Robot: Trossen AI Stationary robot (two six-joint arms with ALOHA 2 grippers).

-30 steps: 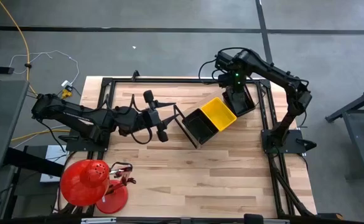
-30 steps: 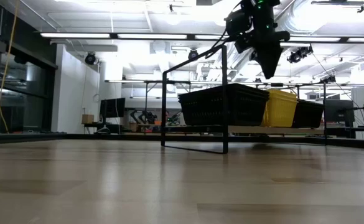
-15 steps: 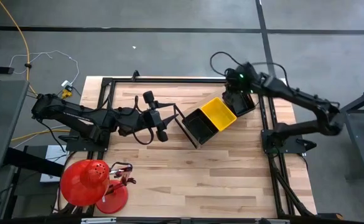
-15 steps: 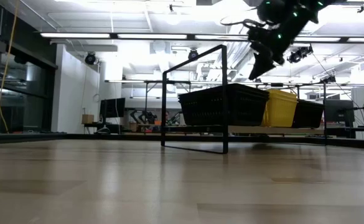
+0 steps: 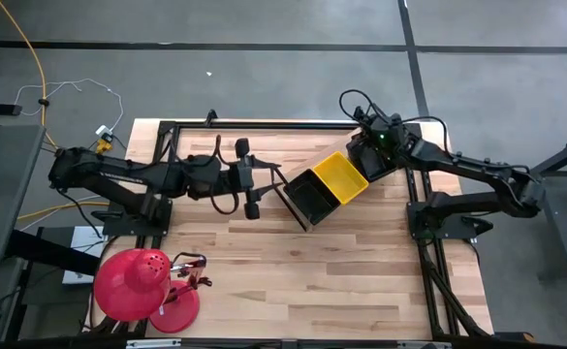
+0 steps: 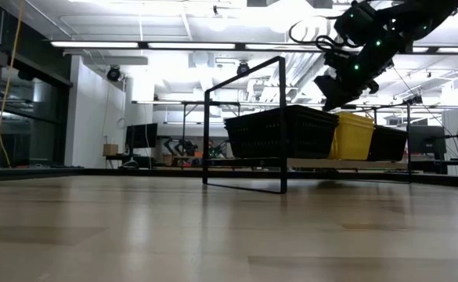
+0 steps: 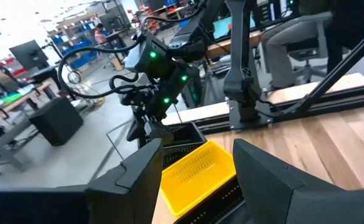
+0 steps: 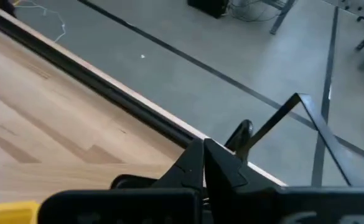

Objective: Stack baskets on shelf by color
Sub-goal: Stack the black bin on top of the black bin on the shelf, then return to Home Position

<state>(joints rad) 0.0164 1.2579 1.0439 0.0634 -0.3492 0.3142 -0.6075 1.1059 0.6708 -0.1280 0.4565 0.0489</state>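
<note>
Yellow plastic showed between black on the shelf (image 5: 285, 197): a yellow basket (image 5: 340, 176) sat in the middle, a black basket (image 5: 312, 197) touching it on one side and another black basket (image 5: 377, 155) on the other. No basket lay loose on the table (image 5: 341, 271), so the sorting looked nearly done, though I could not tell how many were nested in each pile. The right gripper (image 5: 369, 139) hung above the far black basket, fingers together and holding nothing. The left gripper (image 5: 248, 179) waited beside the shelf's near end, fingers apart and empty.
</note>
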